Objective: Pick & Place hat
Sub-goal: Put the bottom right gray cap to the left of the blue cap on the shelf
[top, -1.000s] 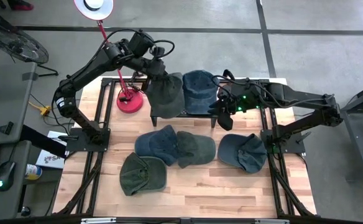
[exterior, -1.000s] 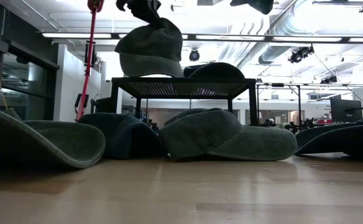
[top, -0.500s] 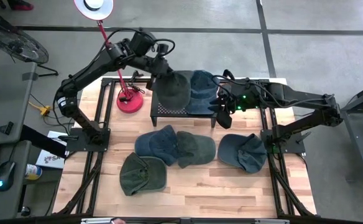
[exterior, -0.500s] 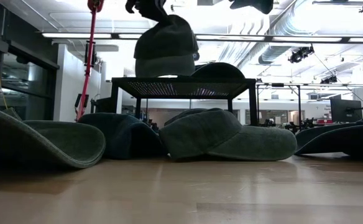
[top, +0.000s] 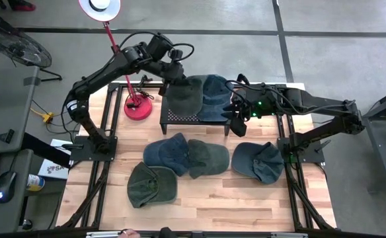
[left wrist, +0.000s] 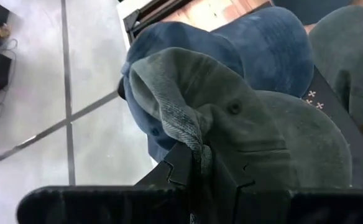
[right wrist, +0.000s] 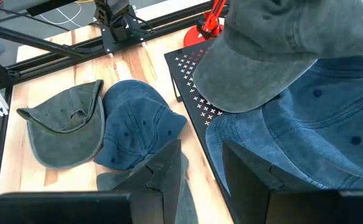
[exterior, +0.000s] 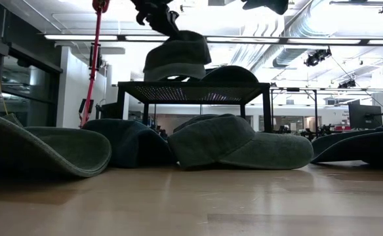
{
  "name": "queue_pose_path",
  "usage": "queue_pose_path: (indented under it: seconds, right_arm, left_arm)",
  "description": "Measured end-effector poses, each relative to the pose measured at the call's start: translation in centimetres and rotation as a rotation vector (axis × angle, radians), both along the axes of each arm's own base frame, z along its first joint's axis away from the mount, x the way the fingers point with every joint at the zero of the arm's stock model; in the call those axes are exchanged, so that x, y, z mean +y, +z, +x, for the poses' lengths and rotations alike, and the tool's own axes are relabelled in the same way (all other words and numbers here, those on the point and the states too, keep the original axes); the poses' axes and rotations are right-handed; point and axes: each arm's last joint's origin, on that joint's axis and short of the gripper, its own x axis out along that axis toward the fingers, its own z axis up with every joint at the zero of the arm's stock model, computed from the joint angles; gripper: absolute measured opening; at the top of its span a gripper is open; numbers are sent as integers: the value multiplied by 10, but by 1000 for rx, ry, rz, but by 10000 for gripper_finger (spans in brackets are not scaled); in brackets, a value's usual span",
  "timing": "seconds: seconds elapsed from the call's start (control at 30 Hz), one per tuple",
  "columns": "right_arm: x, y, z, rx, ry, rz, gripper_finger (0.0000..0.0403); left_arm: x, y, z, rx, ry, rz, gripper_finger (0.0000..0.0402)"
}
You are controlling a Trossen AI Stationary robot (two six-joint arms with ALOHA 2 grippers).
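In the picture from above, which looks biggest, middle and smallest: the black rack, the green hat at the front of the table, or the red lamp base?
1. black rack, though hats hide much of it
2. green hat at the front of the table
3. red lamp base

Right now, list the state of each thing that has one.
Left gripper: shut on the green hat, held over the rack.
Blue hat: lying on the rack.
Right gripper: open, empty, beside the rack.
Four hats: lying on the table.
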Motion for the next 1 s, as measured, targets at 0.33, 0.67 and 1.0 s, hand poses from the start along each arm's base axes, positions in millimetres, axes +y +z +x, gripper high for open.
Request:
queue_pose_path:
  seconds: [0.33,0.67,1.0]
  right_arm:
    - [-2,0,0,-6,-91,22,110]
    - [-3,-3,-3,23,-147,35,110]
    - [-3,-3,-3,28,-167,12,110]
  left_arm:
    - [9,-20,11,91,79,-51,26]
    - [7,-28,4,190,208,-145,26]
    - [-1,-14,-5,133,205,-166,26]
